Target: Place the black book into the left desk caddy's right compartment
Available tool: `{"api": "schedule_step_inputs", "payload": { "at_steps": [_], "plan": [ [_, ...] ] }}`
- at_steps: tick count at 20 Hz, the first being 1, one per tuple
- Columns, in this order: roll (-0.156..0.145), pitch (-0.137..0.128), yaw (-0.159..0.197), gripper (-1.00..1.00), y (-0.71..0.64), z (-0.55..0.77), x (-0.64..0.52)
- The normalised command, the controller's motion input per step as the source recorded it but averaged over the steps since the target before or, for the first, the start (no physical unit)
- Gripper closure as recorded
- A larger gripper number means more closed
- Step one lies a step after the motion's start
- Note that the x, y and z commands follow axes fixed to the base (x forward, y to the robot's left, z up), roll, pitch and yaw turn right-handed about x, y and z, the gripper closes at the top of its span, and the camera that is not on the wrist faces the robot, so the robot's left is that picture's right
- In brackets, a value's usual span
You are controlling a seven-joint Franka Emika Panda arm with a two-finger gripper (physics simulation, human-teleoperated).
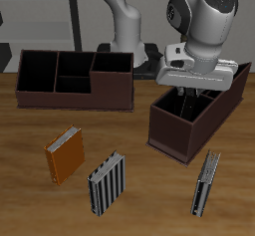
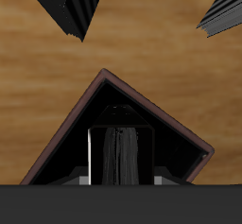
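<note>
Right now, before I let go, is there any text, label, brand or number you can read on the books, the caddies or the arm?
None: no readable text in either view.
Black book, inside the left desk caddy: plain cover.
Orange book: plain cover.
Striped book: only stripes, no lettering.
Dark book near the table's front edge: nothing legible.
Longer caddy: bare walls.
Gripper and arm: no marking shows.

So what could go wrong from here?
1. In the wrist view the caddy sits skewed to the gripper, so a corner of the book could catch on a wall.
2. The compartment is much wider than the thin book, so the book may topple once released.
</note>
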Motion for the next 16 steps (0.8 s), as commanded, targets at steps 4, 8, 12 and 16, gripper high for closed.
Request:
{"api": "schedule_step_inputs", "payload": {
  "at_steps": [4,8,12,16],
  "plan": [
    [-0.013,0.019,0.002,1.0,-0.05,-0.25,0.06],
    [0.004,0.03,-0.036,1.0,0.0,-0.2,0.02],
    [0.056,0.026,-0.021,-1.0,0.07,-0.09,-0.01],
    [0.011,-0.006,-0.004,-1.0,0.03,0.02,0.0]
  ]
}}
